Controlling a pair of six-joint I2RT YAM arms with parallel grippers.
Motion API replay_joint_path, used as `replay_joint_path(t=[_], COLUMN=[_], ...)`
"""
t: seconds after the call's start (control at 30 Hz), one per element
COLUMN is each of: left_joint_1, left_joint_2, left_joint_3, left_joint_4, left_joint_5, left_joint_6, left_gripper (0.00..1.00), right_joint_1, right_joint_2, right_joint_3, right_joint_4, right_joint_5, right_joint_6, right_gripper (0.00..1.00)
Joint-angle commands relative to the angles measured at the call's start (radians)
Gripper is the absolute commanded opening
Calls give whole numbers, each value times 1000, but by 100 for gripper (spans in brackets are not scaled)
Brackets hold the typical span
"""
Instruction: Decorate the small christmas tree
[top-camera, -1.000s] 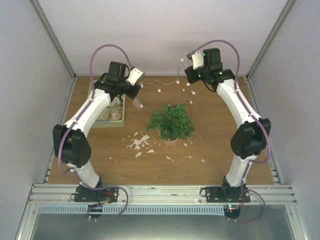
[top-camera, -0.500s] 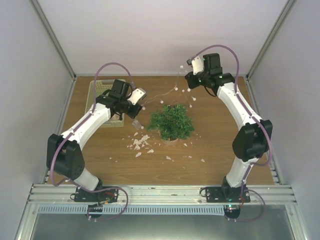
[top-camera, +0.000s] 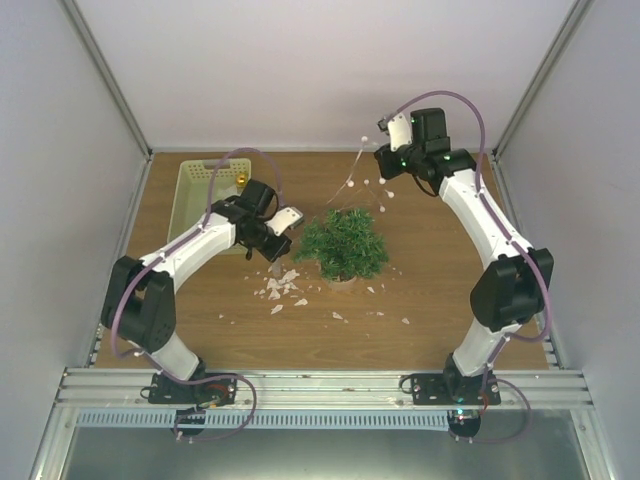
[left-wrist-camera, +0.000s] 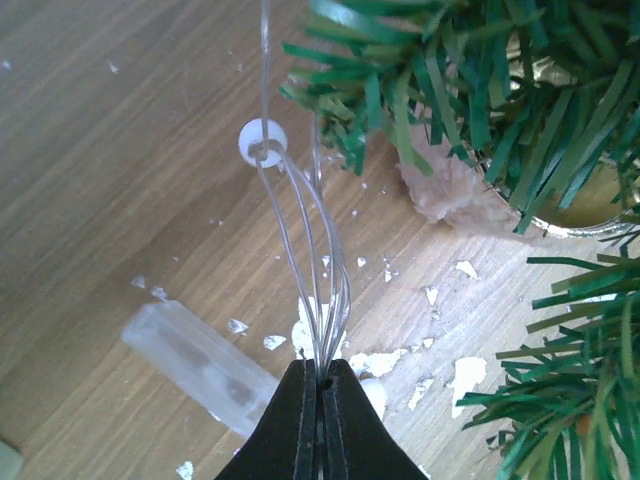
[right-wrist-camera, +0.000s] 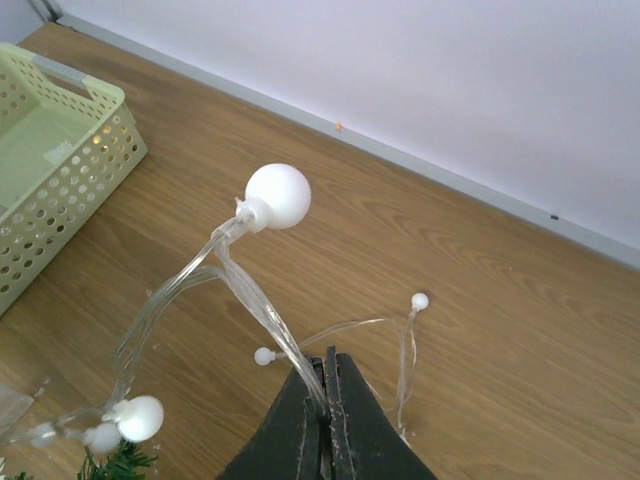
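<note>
small christmas tree (top-camera: 342, 243) near flakes (top-camera: 281, 288), light string (right-wrist-camera: 278, 195)

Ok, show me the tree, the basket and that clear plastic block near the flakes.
small christmas tree (top-camera: 343, 243), top view, middle of its green branches.
basket (right-wrist-camera: 85, 165), right wrist view, perforated side wall.
clear plastic block (left-wrist-camera: 200, 365), left wrist view, middle of its upper face.

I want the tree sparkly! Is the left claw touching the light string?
Touching. The left wrist view shows the left gripper shut on the light string's clear wires.
</note>
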Motion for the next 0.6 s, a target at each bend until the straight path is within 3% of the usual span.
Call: replay_joint_path(t=[0.0,0.33,0.57], left_joint_1=[-17,-63,-67], left_joint_2=[20,145,121], left_joint_3=[-2,50,70], left_joint_4=[14,-11,4], left_joint_5=[21,61,16], left_joint_6=[-1,-12,-13], left_gripper=[0,0,0], right_joint_1=[5,4,-2], right_joint_2=[-38,-57,-62], right_joint_3=[-23,-48,-56], right_joint_4=[-1,0,3], right_joint_5=[40,83,100], right_joint_6=[-1,8,5], right_gripper=[1,1,1])
